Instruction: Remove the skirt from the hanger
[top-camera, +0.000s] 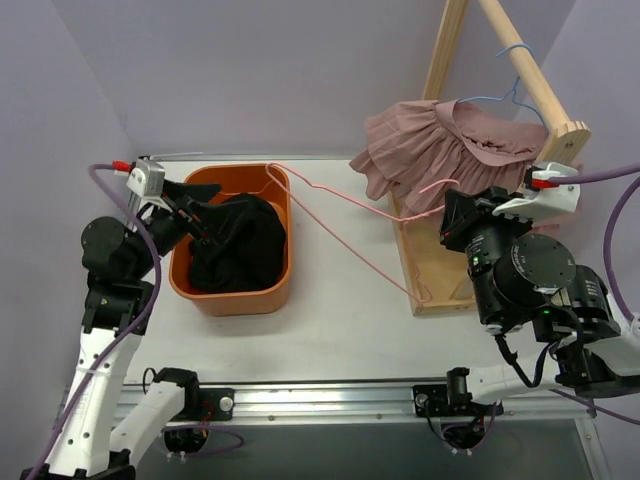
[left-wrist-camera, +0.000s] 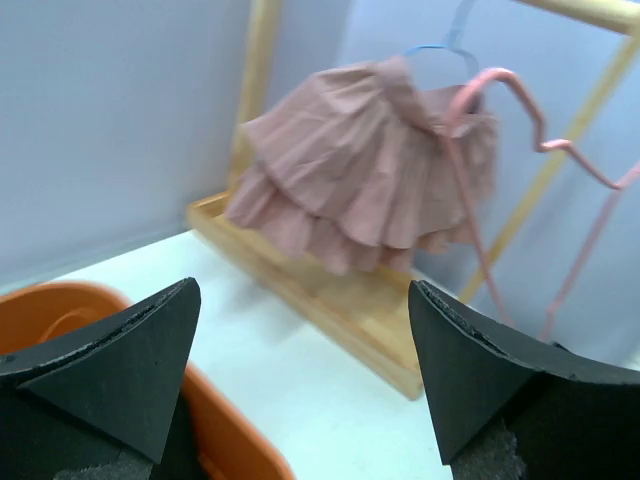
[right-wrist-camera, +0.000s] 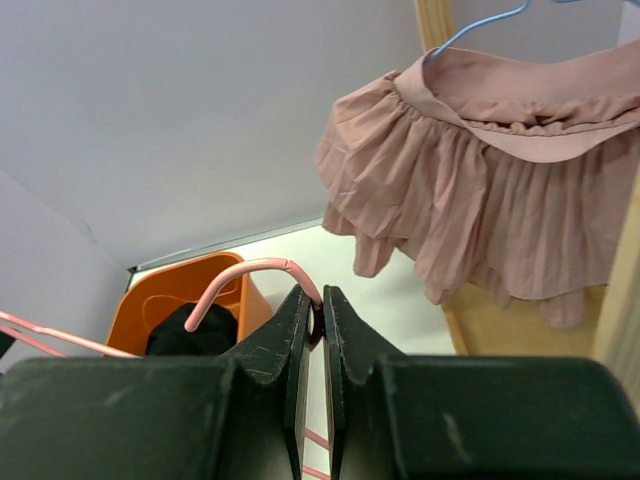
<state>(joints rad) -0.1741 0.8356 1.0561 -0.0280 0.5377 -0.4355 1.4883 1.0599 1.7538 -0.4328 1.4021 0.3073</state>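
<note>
The pink ruffled skirt (top-camera: 420, 150) hangs on a blue hanger (right-wrist-camera: 478, 28) hooked over the slanted rail of the wooden rack (top-camera: 535, 85). It sits just above and beyond the right fingers (right-wrist-camera: 318, 305), and well across the counter (top-camera: 340, 330) from the left fingers (left-wrist-camera: 302, 290). Its tiers droop over the rack's base tray, clear of both sets of fingers. The right fingers are pressed together, pinching the hook end of a bare pink wire hanger (right-wrist-camera: 250, 266). From that pinch the wire runs away to the left, high over the counter, with its far corner hanging in the air toward an orange bin (top-camera: 230, 300). The left fingers are spread wide with nothing between them, poised over the left side of that bin and pointing across toward the rack. A crumpled black garment (top-camera: 240, 245) lies in the bin directly beside and below them; I can't make out what kind of garment it is. The bin stands on the counter well to the left of the right fingers.
</note>
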